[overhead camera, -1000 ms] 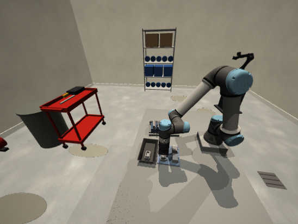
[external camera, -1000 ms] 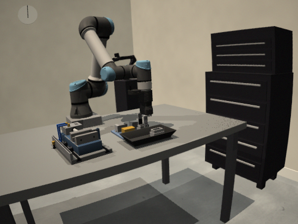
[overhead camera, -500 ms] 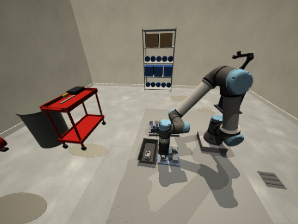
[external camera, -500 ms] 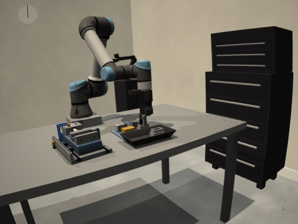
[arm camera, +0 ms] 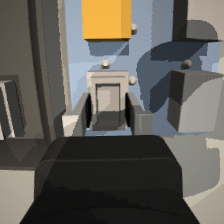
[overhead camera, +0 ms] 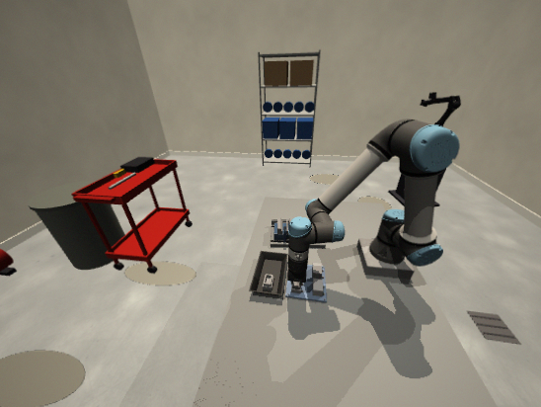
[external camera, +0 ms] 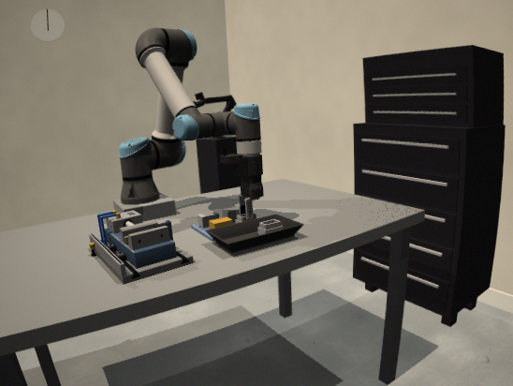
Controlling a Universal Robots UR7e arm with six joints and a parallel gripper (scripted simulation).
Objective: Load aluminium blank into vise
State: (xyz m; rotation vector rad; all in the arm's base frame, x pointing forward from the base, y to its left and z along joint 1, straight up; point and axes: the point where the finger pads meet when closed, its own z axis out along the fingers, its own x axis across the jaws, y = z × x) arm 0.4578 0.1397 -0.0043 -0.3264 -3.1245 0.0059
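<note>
outfeed tray (arm camera: 35,75): dark wall running down the left of the wrist view; in the exterior view it sits mid-table with one finished part (external camera: 269,225) flat on its floor, pocket up.

held part (arm camera: 107,95): centre of the wrist view, a pale grey block with a rectangular pocket facing up, standing on the blue infeed plate (arm camera: 75,30). By the pocket it looks like a finished part, not a blank, so it belongs in the tray just to the left.

gripper (arm camera: 108,110): the two fingers are pinched onto the block's two long sides, and the block is what stops them closing further. It has not been lifted off the plate.

handling: a rigid metal block, judged fairly light for its size; it will not give under the pads. Smooth machined faces could slip, so a grip low and centred on the solid side walls suits it, as it is now. The pocket walls look thinner than the base.

locating pins (arm camera: 105,63): small round pins just above and to the right of the block; a straight lift should clear them.

brass blank (arm camera: 106,19): orange block at upper centre, apart from the held part.

aluminium blanks (arm camera: 195,100): grey blocks at right, partly in shadow.

vise (external camera: 140,239): left of the table in the exterior view; opening appears unloaded.
</note>
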